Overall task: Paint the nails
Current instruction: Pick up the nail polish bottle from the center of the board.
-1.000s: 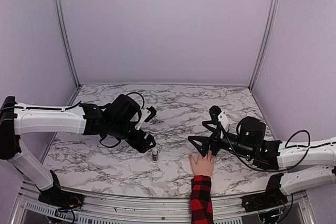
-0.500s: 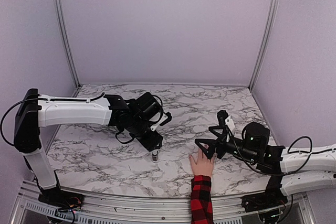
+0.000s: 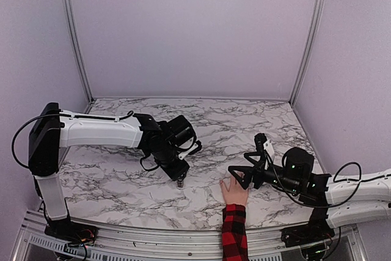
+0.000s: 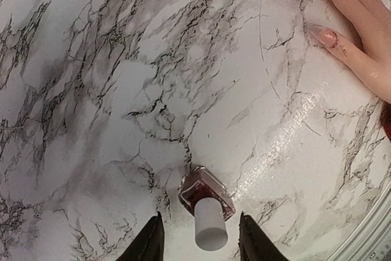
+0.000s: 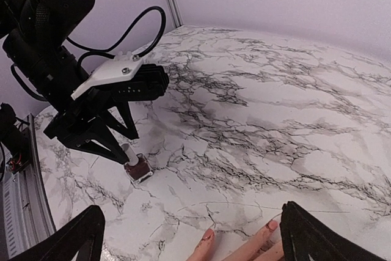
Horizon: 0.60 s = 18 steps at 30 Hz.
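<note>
Left wrist view: left pincer (image 4: 200,224) open, straddling capped nail polish bottle (image 4: 206,195) on tabletop (image 4: 91,59), not gripping; right pincer (image 5: 192,212) open, empty. Painting seemingly unstarted: nails (image 4: 324,36), on hand (image 4: 366,22), right of bottle.

The tabletop (image 3: 122,181) is white marble with black and grey veining. The nail-polish bottle (image 4: 206,192) is dark red under a white cap (image 4: 210,231). The hand (image 3: 234,191) is pale and its sleeve (image 3: 234,233) is red-and-black plaid. The nails (image 4: 325,35) look pinkish, the clearest one perhaps smeared reddish. The left arm (image 3: 91,132) and right arm (image 3: 360,187) are white (black at joints and cables), with black fingers (image 4: 149,242). The walls (image 3: 195,29) are lilac.
</note>
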Each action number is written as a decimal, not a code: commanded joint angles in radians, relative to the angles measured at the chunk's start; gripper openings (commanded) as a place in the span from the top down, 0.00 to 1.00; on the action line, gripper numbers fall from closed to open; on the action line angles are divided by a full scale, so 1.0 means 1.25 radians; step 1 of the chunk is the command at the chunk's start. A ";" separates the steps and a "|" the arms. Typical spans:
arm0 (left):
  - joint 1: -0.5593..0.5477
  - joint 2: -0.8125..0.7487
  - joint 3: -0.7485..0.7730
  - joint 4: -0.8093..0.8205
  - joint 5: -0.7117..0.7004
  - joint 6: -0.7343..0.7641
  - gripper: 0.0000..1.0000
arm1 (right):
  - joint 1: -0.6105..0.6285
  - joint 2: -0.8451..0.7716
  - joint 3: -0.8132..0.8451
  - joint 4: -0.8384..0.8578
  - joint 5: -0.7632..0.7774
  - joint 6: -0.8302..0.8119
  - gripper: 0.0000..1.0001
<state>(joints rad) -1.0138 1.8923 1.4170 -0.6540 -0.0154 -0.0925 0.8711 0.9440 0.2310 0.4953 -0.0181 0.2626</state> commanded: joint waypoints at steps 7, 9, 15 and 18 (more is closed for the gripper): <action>-0.005 0.028 0.034 -0.034 0.009 0.013 0.63 | -0.005 -0.024 -0.011 0.035 0.002 0.020 0.01; -0.005 0.032 0.036 -0.037 0.009 0.013 0.64 | -0.005 -0.024 -0.011 0.032 0.002 0.019 0.01; -0.005 0.040 0.037 -0.039 0.032 0.015 0.69 | -0.005 -0.023 -0.013 0.033 0.003 0.018 0.01; -0.005 0.042 0.036 -0.041 0.034 0.016 0.71 | -0.005 -0.020 -0.014 0.033 0.005 0.017 0.02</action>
<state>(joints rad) -1.0145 1.9293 1.4403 -0.6647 0.0093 -0.0830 0.8711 0.9237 0.2176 0.5156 -0.0174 0.2779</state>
